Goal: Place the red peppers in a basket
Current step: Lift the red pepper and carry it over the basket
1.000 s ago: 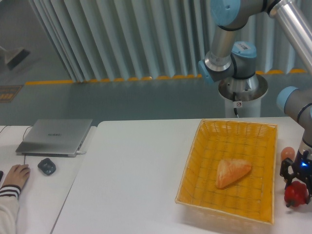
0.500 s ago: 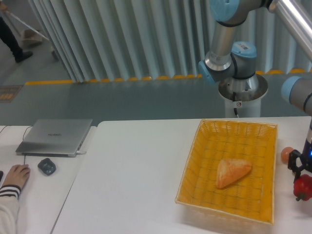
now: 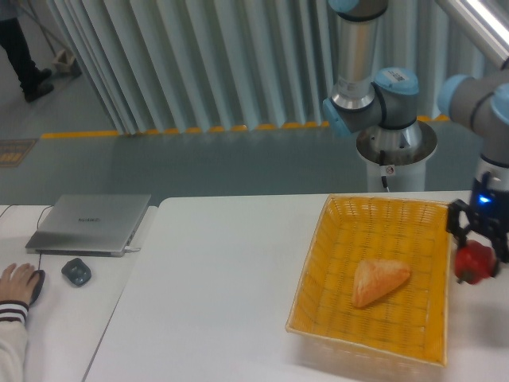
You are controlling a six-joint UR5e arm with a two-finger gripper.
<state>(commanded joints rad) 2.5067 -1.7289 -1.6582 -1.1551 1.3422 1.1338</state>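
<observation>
The red pepper (image 3: 474, 263) hangs in the air just past the right rim of the yellow woven basket (image 3: 334, 231), lifted off the table. My gripper (image 3: 476, 253) is shut on it from above, its black fingers at either side of the pepper. The basket sits at the right of the white table and holds a tan triangular bread piece (image 3: 378, 280) near its middle.
A closed grey laptop (image 3: 91, 223) and a dark mouse (image 3: 76, 272) lie on the left table, where a person's hand (image 3: 17, 282) rests. The robot base (image 3: 394, 143) stands behind the basket. A person (image 3: 20, 44) walks at the far top left.
My gripper has risen and shifted left toward the basket with the pepper in it. The small orange ball beside the basket no longer shows. The hand at left moved slightly.
</observation>
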